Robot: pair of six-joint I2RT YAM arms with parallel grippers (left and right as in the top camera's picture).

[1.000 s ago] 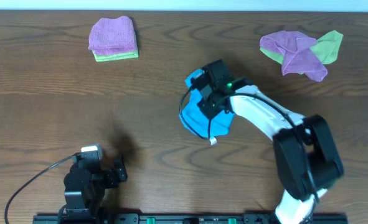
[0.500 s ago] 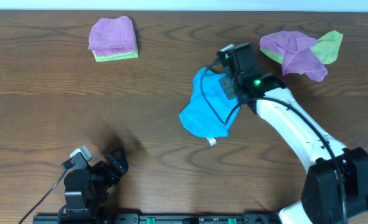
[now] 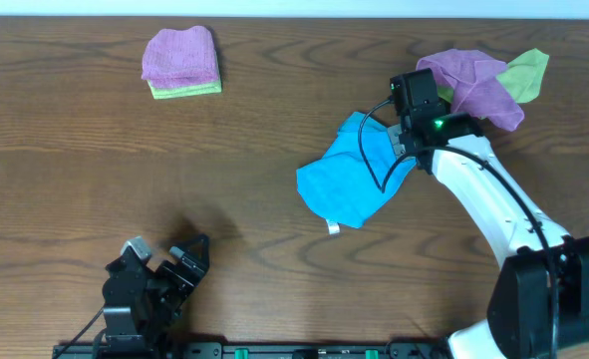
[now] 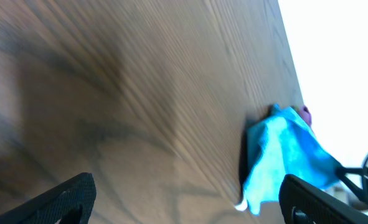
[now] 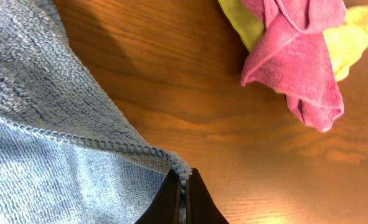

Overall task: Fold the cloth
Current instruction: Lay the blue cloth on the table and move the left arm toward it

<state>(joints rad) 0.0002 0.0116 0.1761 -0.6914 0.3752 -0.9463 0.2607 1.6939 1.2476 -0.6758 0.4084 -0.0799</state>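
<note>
The sky-blue cloth [image 3: 346, 179] lies crumpled right of the table's middle, its upper right corner lifted. My right gripper [image 3: 406, 140] is shut on that corner; in the right wrist view the fingers [image 5: 182, 186] pinch the stitched edge of the cloth [image 5: 53, 143]. My left gripper [image 3: 169, 261] is open and empty near the front left edge. In the left wrist view its fingertips [image 4: 184, 199] frame bare wood, with the cloth [image 4: 283, 158] far off to the right.
A folded purple cloth on a light green one [image 3: 180, 62] sits at the back left. A loose heap of purple and light green cloths [image 3: 483, 85] lies at the back right, close beyond my right gripper; it also shows in the right wrist view [image 5: 296, 50].
My right gripper has carried the cloth's corner up and to the right, dragging the cloth toward the back right heap. The left gripper has turned sharply in place.
</note>
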